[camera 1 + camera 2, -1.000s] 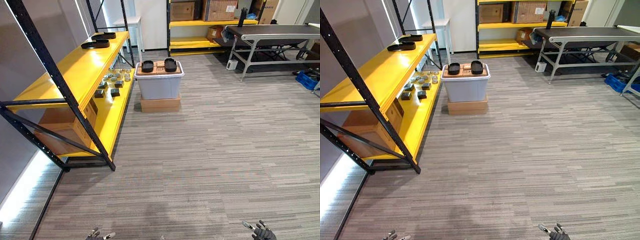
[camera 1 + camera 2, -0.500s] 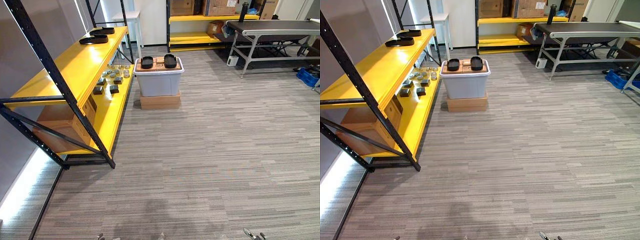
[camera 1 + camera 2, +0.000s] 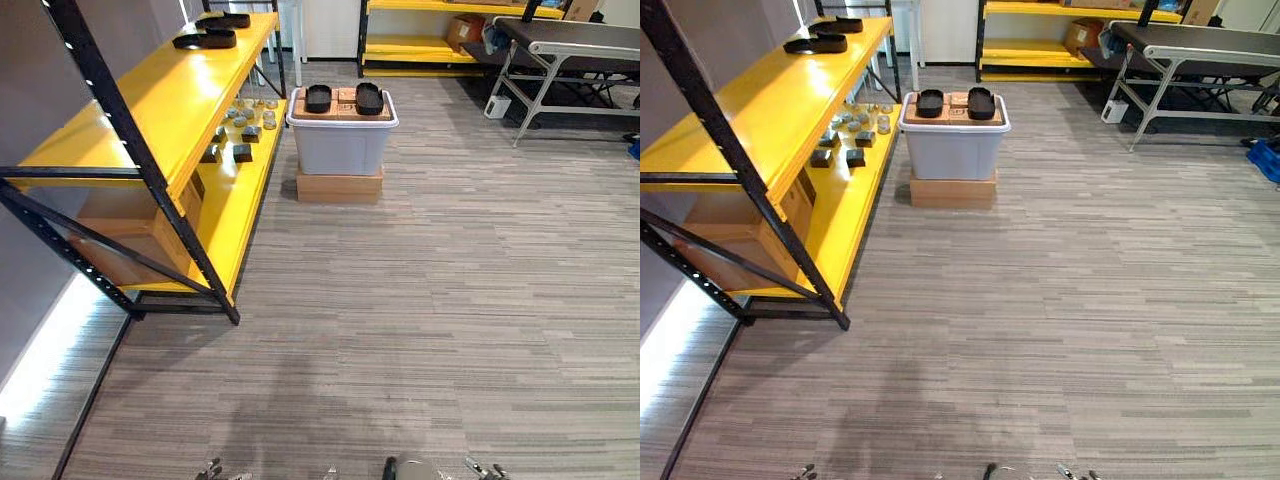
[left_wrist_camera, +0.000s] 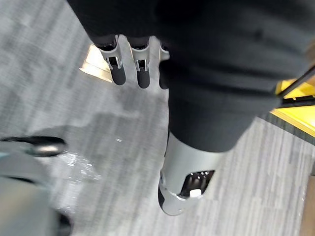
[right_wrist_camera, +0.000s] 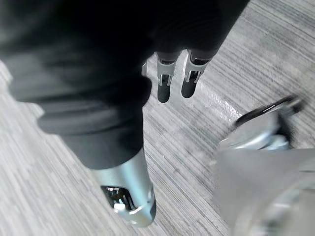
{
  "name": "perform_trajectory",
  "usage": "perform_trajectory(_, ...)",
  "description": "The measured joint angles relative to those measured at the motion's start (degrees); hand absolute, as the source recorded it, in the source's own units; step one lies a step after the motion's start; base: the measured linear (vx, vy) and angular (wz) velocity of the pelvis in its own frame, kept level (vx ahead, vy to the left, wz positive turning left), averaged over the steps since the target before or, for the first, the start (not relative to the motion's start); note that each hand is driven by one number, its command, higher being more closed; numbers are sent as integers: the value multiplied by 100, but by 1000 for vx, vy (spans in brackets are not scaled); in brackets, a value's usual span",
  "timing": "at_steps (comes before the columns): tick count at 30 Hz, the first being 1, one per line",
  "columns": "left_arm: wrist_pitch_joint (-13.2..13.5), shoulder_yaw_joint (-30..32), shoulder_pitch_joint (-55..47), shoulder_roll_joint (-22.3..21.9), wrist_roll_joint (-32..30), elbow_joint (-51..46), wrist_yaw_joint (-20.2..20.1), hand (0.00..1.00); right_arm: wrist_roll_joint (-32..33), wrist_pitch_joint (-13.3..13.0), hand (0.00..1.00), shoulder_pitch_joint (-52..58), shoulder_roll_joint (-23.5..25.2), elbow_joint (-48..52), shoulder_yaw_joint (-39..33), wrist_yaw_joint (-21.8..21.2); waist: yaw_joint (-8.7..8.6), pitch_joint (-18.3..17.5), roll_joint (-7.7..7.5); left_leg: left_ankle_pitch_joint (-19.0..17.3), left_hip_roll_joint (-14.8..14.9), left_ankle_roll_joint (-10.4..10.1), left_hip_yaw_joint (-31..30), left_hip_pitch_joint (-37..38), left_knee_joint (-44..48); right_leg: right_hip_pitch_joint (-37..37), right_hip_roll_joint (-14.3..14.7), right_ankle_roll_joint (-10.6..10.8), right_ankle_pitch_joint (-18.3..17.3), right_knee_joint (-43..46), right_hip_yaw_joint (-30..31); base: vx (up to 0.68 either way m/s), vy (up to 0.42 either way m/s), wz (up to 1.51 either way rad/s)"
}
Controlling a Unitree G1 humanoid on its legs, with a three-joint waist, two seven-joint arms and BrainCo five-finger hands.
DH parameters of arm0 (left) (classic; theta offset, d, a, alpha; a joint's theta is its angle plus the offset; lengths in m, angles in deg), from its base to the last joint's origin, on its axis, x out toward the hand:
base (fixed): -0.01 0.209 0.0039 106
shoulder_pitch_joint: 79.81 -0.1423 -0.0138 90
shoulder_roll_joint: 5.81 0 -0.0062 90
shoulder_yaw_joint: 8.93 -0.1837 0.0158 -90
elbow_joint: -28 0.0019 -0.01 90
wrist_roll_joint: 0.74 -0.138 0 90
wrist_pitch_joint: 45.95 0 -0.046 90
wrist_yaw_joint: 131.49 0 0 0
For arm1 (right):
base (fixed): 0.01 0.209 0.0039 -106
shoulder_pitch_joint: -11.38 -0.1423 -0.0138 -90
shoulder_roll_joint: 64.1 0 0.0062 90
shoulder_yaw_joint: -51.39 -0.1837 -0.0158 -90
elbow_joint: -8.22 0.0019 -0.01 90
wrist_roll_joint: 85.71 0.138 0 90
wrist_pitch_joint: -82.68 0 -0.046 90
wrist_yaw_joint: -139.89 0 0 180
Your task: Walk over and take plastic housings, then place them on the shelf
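Grey striped carpet (image 3: 420, 300) covers an open room, seen from the robot's head looking down and ahead. Ahead and slightly to the left stands a grey plastic bin (image 3: 342, 150) with a pale rim, resting on a flat cardboard box (image 3: 340, 187). Two black plastic housings (image 3: 318, 98) lie side by side with a gap between them, on the brown cardboard boxes that fill the bin. Along the left side runs a yellow shelf (image 3: 150, 110) in a black metal frame. At the far end of its upper level lie two more black housings (image 3: 205, 40), one behind the other. Its lower level carries a cluster of small grey and dark parts (image 3: 240, 125), level with the bin, and nearer the robot a brown carton (image 3: 125, 240) sits under the upper level. By the far wall stands another yellow rack (image 3: 440, 45), and at the far right a dark conveyor (image 3: 575, 35) on a metal frame.

The left hand (image 4: 140, 69) hangs low above the carpet, well apart from the bin and the shelf. Its fingers (image 4: 117, 69) are straight and loosely parted, the thumb stands off to one side, and they hold nothing. The right hand (image 5: 189, 81) hangs low over the carpet in the same way, its fingers (image 5: 164, 86) straight and relaxed, thumb apart, also empty
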Motion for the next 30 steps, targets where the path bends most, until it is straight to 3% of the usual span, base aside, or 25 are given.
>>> perform_trajectory(1,7,-2,124,-2,-54,4,6,0,1,-2,0,13,32,7,16,2,-91,24,-2,28,154,-74,-11,109,-102,-181,200,-120,472,-1000,-38,495,-169,37)
perform_trajectory(3,16,-3,192,30,-129,8,37,0,-1,-3,0,153,93,9,16,2,-95,-73,-266,-43,103,-494,2,265,87,-331,202,-241,1187,-1995,0,694,-289,29)
perform_trajectory(4,15,11,177,-39,-202,31,47,0,-6,-4,0,290,92,11,-8,3,-151,-116,-295,-145,202,-668,-110,343,531,-186,238,-809,2199,-1940,59,917,-372,8)
perform_trajectory(5,17,79,182,-131,-213,26,48,0,-11,-7,0,254,137,16,-95,-3,-127,-130,-108,96,475,-942,-137,65,1335,-95,437,-1043,1922,-1750,-3,806,-306,5)
perform_trajectory(6,16,175,197,-163,-213,30,60,0,-13,-8,0,247,169,20,-97,-14,-133,-122,-97,390,533,-982,-145,-158,1888,26,504,-1045,1801,-1766,-9,635,-233,-11)
perform_trajectory(8,16,584,146,-257,-245,38,79,0,-47,-6,0,315,213,20,-99,-19,-140,-73,-70,1836,903,-1013,-113,-943,4023,865,679,-1104,1391,-2083,0,785,-306,6)
perform_trajectory(9,17,787,75,-264,-325,10,85,0,-50,-2,0,336,238,10,-89,4,-42,-38,-91,1820,1287,-972,238,-1346,5342,1482,856,-1126,1228,-2341,96,918,-361,-11)
perform_trajectory(10,16,869,18,-271,-327,-2,85,0,-57,-2,0,321,236,13,-79,10,41,-18,-116,1758,1450,-931,426,-1505,5857,1782,933,-1159,1165,-2467,199,877,-326,-52)
perform_trajectory(12,-1,982,-195,-330,-340,2,89,0,-103,-7,0,131,152,28,55,49,310,17,-188,1209,1521,-590,830,-2292,6760,2555,1020,-1187,925,-2827,629,589,-167,-86)
perform_trajectory(14,-10,1029,-379,-379,-326,1,81,0,-205,-2,0,-167,50,-3,259,69,525,27,-202,765,1211,-621,918,-3145,6264,2839,987,-1187,743,-2941,1030,608,-83,-103)
perform_trajectory(15,-11,1015,-501,-379,-322,1,82,0,-216,-3,0,-436,10,-3,342,77,686,67,-260,548,762,-645,860,-3704,4989,3098,889,-1145,569,-3057,1311,588,-7,-87)
perform_trajectory(16,-11,1010,-560,-386,-321,1,79,0,-216,-5,0,-504,-16,0,409,82,726,85,-288,576,557,-644,831,-3835,4188,3231,837,-1098,475,-3111,1413,697,45,-91)
perform_trajectory(17,-10,999,-668,-436,-319,-4,77,0,-217,-6,0,-581,-104,-2,507,83,828,58,-241,867,279,-656,758,-3922,2266,3489,805,-957,316,-3215,1570,581,110,-76)
perform_trajectory(18,-10,880,-801,-470,-325,1,87,0,-225,-8,0,-618,-230,-4,606,119,952,-16,-108,1142,271,-805,713,-4143,1241,3732,892,-836,142,-3402,1741,604,134,-77)
perform_trajectory(19,-15,873,-860,-488,-325,5,84,0,-225,-9,0,-631,-263,0,603,130,1009,-30,-73,1138,270,-790,670,-4265,1103,3911,902,-716,47,-3467,1811,678,197,-62)
perform_trajectory(20,-52,885,-951,-503,-325,8,84,0,-225,-10,0,-493,-284,-2,598,140,1056,-65,-163,1207,43,-650,632,-4319,1097,4325,771,-433,-174,-3517,1852,608,187,-31)
perform_trajectory(21,-57,902,-1035,-543,-324,7,85,0,-225,-17,0,-398,-299,7,618,137,1060,-166,-132,1314,-60,-481,588,-4286,1101,4408,761,-310,-254,-3337,1831,1006,314,-32)
perform_trajectory(22,-63,910,-1152,-563,-320,60,88,0,-224,-16,0,-298,-224,-5,628,148,1062,-319,-221,2057,-243,282,385,-4139,1147,4157,630,113,-542,-2237,1809,884,263,-17)
perform_trajectory(23,-61,909,-1120,-557,-320,136,88,0,-224,-16,0,-225,-98,-31,548,149,1019,-360,-331,2166,-393,327,383,-3944,1213,3777,464,221,-495,-1027,1774,1066,314,3)
perform_trajectory(24,-61,905,-1095,-541,-320,161,74,0,-223,-11,0,-157,56,-181,378,130,868,-363,-572,2035,-615,376,375,-3632,1317,3181,184,657,215,672,1701,718,195,37)
perform_trajectory(25,-66,910,-1060,-440,-323,184,65,0,-223,-7,0,-130,153,-253,308,124,781,-303,-713,1854,-782,380,342,-3389,1317,2947,43,820,901,1400,1718,881,210,51)
perform_trajectory(26,-79,893,-970,-320,-314,204,69,0,-223,4,0,-86,246,-400,201,119,749,-197,-809,1615,-1014,358,279,-2775,1180,2518,-406,775,1183,2629,1456,861,174,48)
perform_trajectory(27,-85,880,-892,-383,-314,173,82,0,-224,6,0,41,252,-390,192,109,690,-114,-685,1411,-1091,422,137,-2049,955,2317,-848,344,912,3160,841,834,161,40)
perform_trajectory(29,-53,755,-825,-425,-310,55,85,0,-225,1,0,138,286,-350,238,65,565,-135,-426,1152,-1009,418,-113,-1196,491,1775,-993,-68,320,3008,272,888,140,47)
perform_trajectory(30,-57,607,-651,-389,-306,27,84,0,-224,2,0,133,300,-351,248,30,490,-121,-325,1034,-934,401,-291,-773,266,1344,-872,-86,8,2355,140,704,80,62)
